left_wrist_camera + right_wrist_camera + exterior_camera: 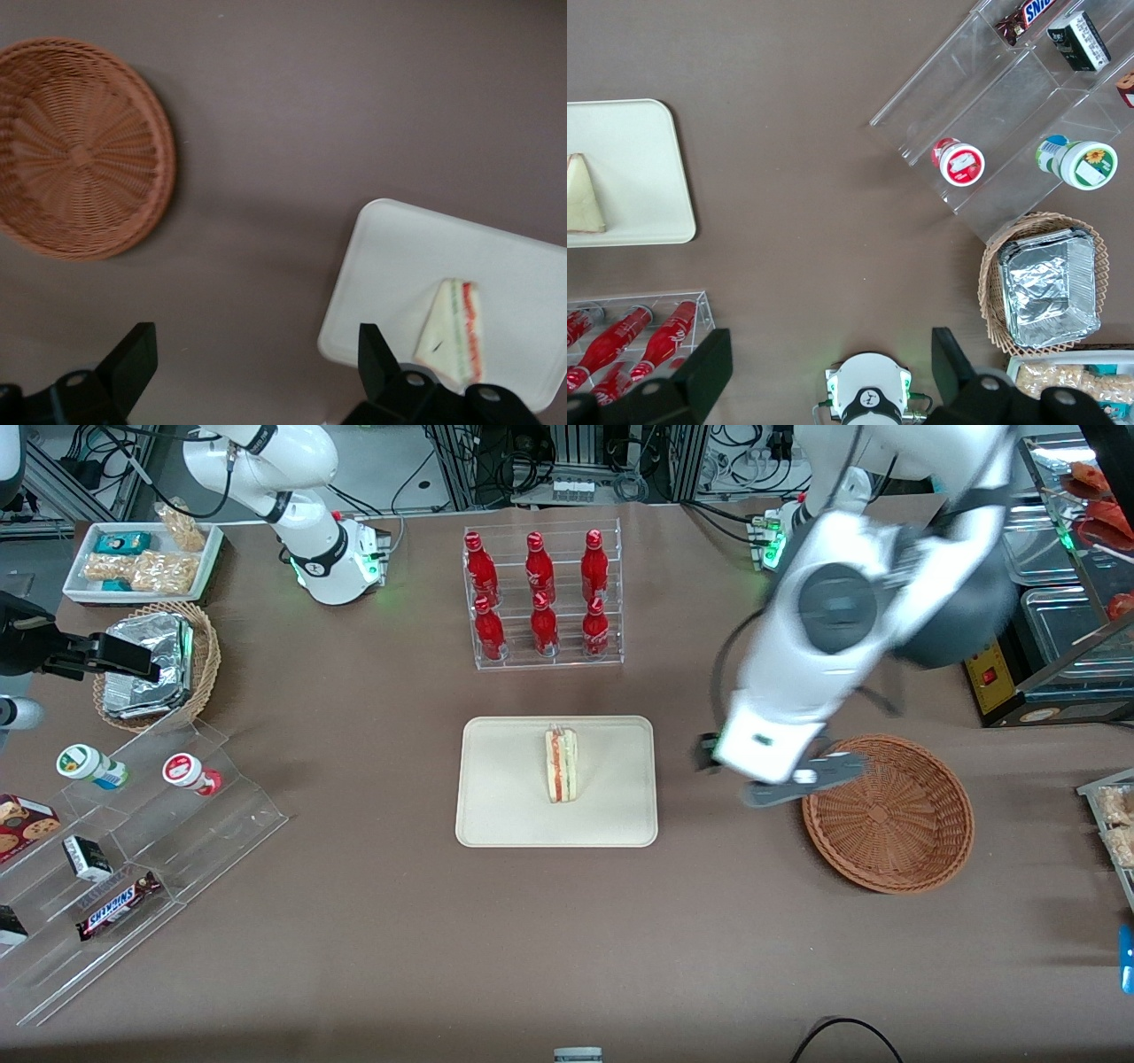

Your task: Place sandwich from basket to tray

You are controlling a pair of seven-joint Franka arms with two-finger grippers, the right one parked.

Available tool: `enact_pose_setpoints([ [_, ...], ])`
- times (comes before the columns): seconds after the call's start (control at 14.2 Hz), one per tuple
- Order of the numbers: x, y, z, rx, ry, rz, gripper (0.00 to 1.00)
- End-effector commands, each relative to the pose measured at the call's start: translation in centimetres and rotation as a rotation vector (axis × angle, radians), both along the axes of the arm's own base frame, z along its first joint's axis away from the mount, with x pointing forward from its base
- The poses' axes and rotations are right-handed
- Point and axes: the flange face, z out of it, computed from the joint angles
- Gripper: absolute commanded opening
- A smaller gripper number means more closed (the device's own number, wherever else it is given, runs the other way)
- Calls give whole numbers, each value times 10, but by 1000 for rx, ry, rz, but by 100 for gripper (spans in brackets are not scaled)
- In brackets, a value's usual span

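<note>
1. Front view: one sandwich [561, 765] stands on its edge near the middle of the one cream tray [496, 815], its red-orange and cream layers facing up
2. Front view: one reddish-brown wicker basket [889, 812] sits on the brown table [372, 939], well apart from the tray toward the working arm's end, with nothing in it
3. Front view: the gripper [780, 784] hangs above the table between the tray and the basket, close to the basket's rim
4. Front view: six red bottles [537, 593] stand in a clear rack [611, 657] farther from the camera than the tray, in two rows of three
5. Left wrist view: the gripper [252, 372] has its two black fingers [131, 359] spread wide with nothing between them, only bare table
6. Left wrist view: the one sandwich [456, 332] lies on the tray [399, 257]; the one basket [75, 146] is apart from the tray
7. Right wrist view: the sandwich [583, 195] shows as a pale wedge on the tray [642, 168]; one tan basket [994, 292] holds foil packets [1050, 285], and two round tubs [959, 163] sit on clear steps [992, 97]
</note>
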Motion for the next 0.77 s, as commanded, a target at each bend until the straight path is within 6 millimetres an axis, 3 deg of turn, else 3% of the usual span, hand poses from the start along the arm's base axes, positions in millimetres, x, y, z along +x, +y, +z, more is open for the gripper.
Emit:
enact_pose_setpoints([
  [0.0, -9, 78, 26, -33, 82, -91, 100],
  [0.21, -19, 160, 48, -40, 160, -148, 100],
  [0.42, -35, 220, 66, -66, 211, -186, 100],
  [0.56, -42, 240, 65, -72, 238, -165, 100],
  [0.7, -42, 241, 60, -68, 241, -147, 100],
])
